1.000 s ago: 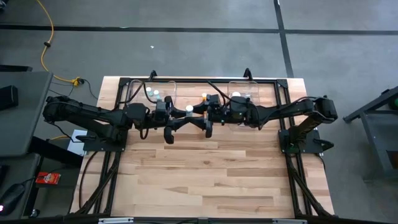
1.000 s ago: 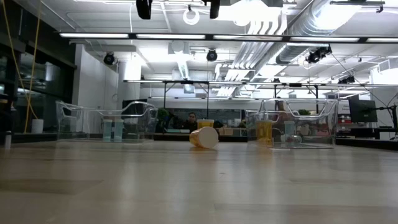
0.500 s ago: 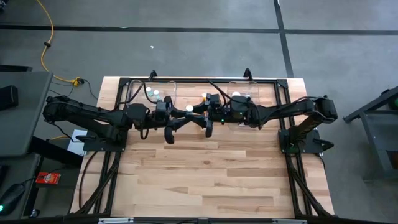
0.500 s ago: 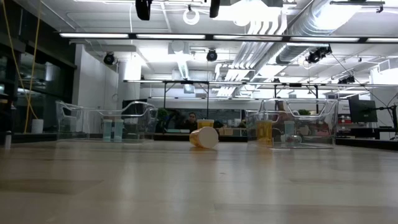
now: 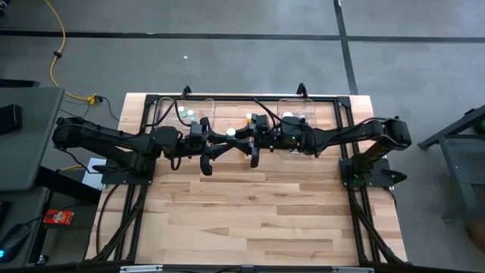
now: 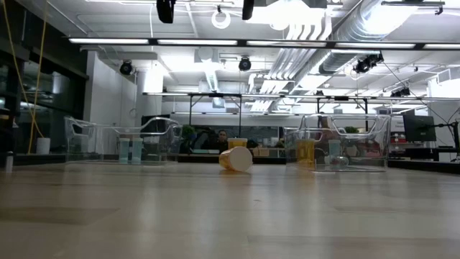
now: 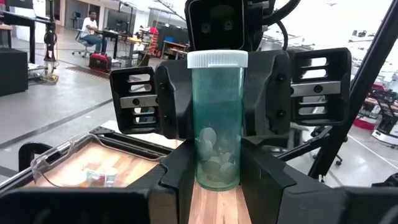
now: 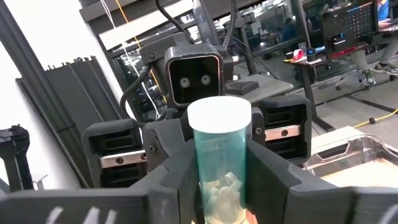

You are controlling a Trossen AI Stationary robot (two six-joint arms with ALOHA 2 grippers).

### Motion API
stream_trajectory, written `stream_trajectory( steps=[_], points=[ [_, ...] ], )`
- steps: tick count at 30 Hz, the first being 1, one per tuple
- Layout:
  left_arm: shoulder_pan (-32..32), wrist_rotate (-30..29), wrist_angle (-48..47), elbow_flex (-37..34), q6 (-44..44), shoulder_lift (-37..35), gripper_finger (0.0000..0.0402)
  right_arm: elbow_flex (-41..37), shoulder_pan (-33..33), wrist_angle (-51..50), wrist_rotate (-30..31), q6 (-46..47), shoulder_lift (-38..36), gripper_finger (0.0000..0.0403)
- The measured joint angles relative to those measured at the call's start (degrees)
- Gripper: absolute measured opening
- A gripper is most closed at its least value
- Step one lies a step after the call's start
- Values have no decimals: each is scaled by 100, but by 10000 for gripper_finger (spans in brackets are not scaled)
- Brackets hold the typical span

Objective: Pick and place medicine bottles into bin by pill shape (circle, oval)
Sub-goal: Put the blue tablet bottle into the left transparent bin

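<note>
A clear, teal-tinted medicine bottle with a white cap stands upright in the air between my two arms, above the table's far middle, with pale pills in its bottom. My left gripper and my right gripper face each other, level, and both are shut on it. An orange bottle lies on its side on the table between the two clear bins. More white-capped bottles stand in the left bin and the right bin. My left gripper pinches the bottle's lower body between its two fingers, coming level from the table's left side. The bottle stands upright, cap up, lifted clear of the table. My right gripper pinches the bottle's body below the cap between its two fingers, coming level from the table's right side, opposite the left gripper.
The two clear bins stand at the table's far edge, left and right. A black frame runs along the far and side edges. The near half of the wooden tabletop lies bare.
My right gripper's fingers have drawn in on the bottle that my left gripper holds up. Both arms and the bottle have stayed in place.
</note>
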Motion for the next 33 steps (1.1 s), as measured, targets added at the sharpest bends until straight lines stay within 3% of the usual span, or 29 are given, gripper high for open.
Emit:
stream_trajectory(
  steps=[8, 16, 24, 33],
  points=[
    [0, 2, 2, 0, 5, 0, 99, 0, -6, -7, -29, -10, 0, 111],
    [0, 0, 4, 0, 72, -4, 99, -4, -11, 3, -33, -61, 0, 83],
    [0, -1, -31, 2, 134, -7, 100, -9, -11, 24, -36, -62, 0, 82],
    [4, -10, -1298, 15, 75, -465, 149, -12, -180, -13, -106, -164, -174, 83]
  ],
)
